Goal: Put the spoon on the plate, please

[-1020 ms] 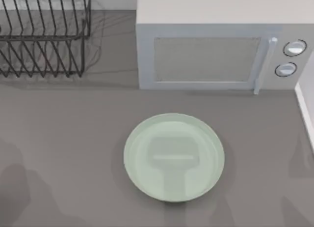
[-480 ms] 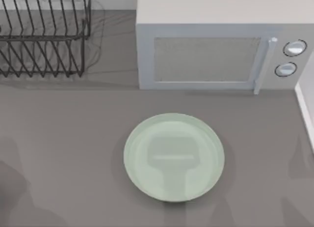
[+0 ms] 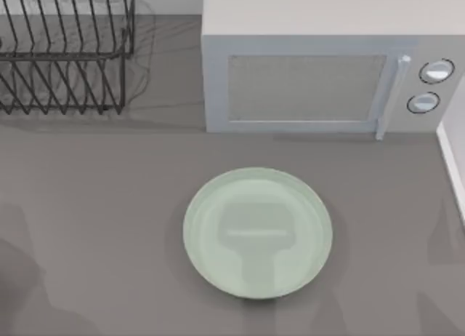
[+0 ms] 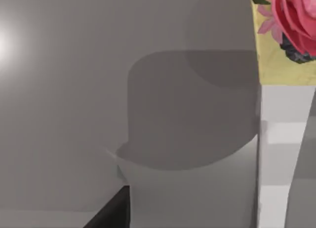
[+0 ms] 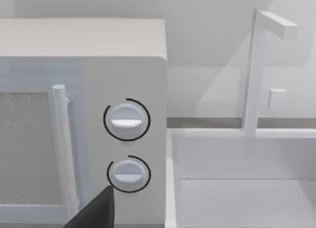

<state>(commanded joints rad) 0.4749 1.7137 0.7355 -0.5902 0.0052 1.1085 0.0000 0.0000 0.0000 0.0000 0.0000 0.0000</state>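
Microwave (image 3: pixel 312 74) beside wire dish rack (image 3: pixel 65 52), apart.

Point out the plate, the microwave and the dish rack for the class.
plate (image 3: pixel 258 233), top view, on its shallow centre.
microwave (image 3: pixel 305 87), top view, on the door window.
dish rack (image 3: pixel 65 56), top view, on its front wires.

Plate (image 3: pixel 258 234): pale mint-green, glossy, plain. Surface (image 3: pixel 94 205): uniform mid-grey. Microwave (image 3: pixel 320 67) behind the plate: white body, door window with fine grey speckled mesh, two white dials ringed in dark lines. Rack (image 3: pixel 62 52) left of microwave: black wire. Left wrist view: pink flower (image 4: pixel 296 18) on pale yellow ground.
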